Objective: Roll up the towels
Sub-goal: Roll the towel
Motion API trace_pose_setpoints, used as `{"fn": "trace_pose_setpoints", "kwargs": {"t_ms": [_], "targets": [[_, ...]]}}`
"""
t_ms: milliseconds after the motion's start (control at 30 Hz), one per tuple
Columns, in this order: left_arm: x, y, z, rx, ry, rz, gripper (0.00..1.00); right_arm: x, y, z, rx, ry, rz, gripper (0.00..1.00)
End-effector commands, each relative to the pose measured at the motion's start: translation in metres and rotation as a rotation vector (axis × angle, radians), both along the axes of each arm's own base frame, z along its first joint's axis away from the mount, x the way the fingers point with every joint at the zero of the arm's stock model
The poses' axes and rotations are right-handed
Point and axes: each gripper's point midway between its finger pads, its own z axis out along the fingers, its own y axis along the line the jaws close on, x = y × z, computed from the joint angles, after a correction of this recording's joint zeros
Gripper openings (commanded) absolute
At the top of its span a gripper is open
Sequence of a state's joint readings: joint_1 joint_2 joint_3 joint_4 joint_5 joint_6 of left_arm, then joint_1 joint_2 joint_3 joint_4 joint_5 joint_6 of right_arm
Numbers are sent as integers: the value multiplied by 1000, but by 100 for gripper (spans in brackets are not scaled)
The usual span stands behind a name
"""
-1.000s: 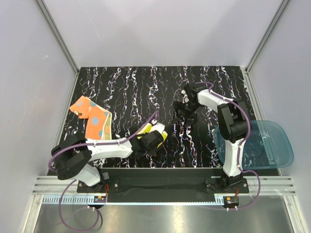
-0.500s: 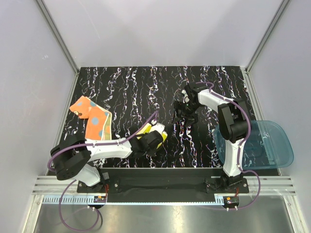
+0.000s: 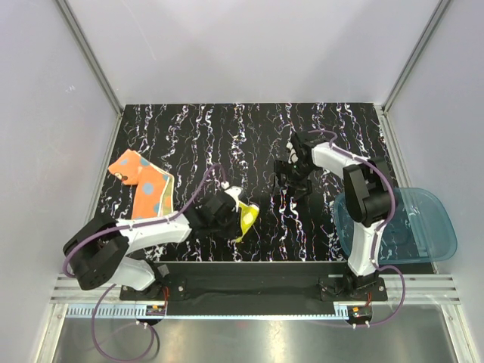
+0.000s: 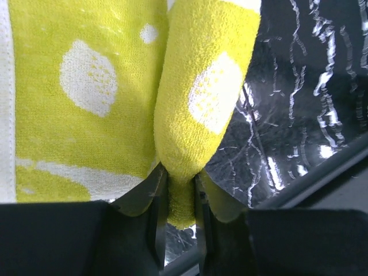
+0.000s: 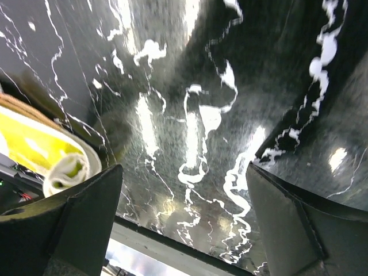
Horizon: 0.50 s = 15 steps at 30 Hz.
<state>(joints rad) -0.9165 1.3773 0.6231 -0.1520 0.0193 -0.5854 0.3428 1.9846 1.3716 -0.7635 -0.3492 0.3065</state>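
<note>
- Near the front edge of the black marbled bench (image 3: 227, 128), left of centre, the left tool (image 3: 236, 217) has its jaws pinched almost together on a fold of the yellow towel (image 3: 247, 218).
- From the left wrist view, the yellow towel (image 4: 195, 109) shows as a rounded, partly rolled fold rising out of the narrow gap between the dark fingers (image 4: 156, 213), with more of the same cloth spread flat to its left.
- That flat part carries pale blotches and a pale strip along its left edge.
- Over on the far left of the bench lies the orange towel (image 3: 145, 184), blue-dotted and loosely folded, well apart from both tools.
- Right of centre, the right tool (image 3: 292, 174) points down at the bench with its jaws spread wide and nothing between them.
- From the right wrist view, only bare marbled surface lies between the two fingers (image 5: 75, 224), and the rolled end of the yellow towel (image 5: 52, 158) shows at the left edge.
- At the right edge of the bench, partly overhanging it, sits a translucent blue tray (image 3: 427, 227), beside the right arm's base.
</note>
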Motion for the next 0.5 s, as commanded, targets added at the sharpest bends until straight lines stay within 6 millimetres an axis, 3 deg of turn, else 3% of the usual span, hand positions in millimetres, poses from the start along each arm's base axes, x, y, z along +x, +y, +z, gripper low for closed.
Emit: {"fn": "trace_pose_setpoints", "kwargs": {"t_ms": [0,267,467], "targets": [[-6,-27,25,-221,82,-45,0,2,1,20,45,-64,-8,96],[3,-26,25,-361,271,-27,0,-26,37,41,349,-87,27,96],[9,-17,7,-374,418,55,0,-45,50,33,462,-77,44,93]]}}
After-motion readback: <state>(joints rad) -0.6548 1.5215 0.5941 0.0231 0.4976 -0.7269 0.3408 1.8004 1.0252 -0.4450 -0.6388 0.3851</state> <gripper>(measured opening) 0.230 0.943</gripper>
